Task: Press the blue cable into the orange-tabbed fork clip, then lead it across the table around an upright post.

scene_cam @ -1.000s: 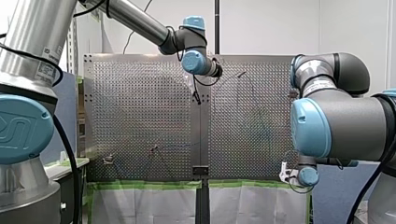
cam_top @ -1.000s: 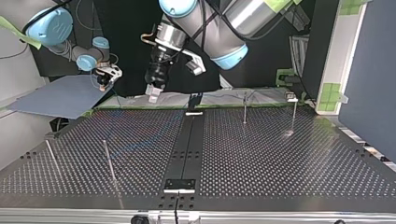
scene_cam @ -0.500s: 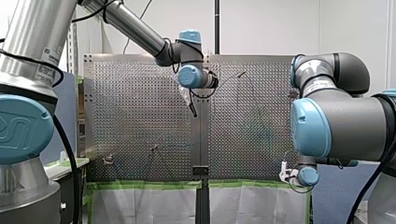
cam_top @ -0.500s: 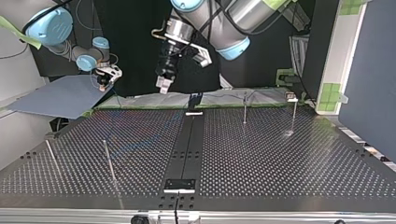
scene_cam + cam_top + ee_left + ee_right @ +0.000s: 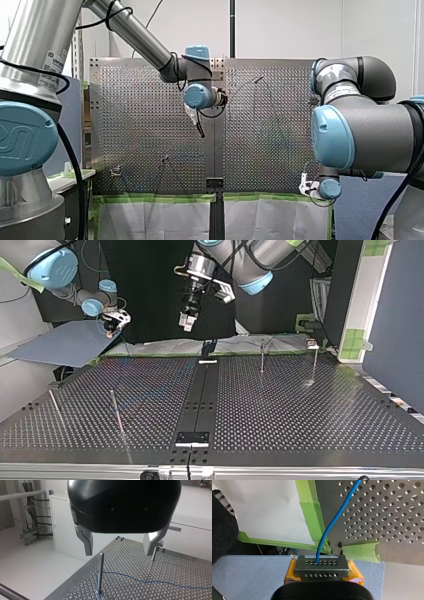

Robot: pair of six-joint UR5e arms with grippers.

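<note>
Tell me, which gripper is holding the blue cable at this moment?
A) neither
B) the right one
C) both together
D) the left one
B: in the right wrist view the blue cable runs straight into the right gripper, which is shut on it, while the left gripper is open and empty.

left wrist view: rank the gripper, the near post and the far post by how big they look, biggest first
1. my left gripper: largest by far, but it is also nearest the camera.
2. nearer post.
3. farther post: looks shorter, but distance may explain that, so the posts' real sizes are unsure.
</note>
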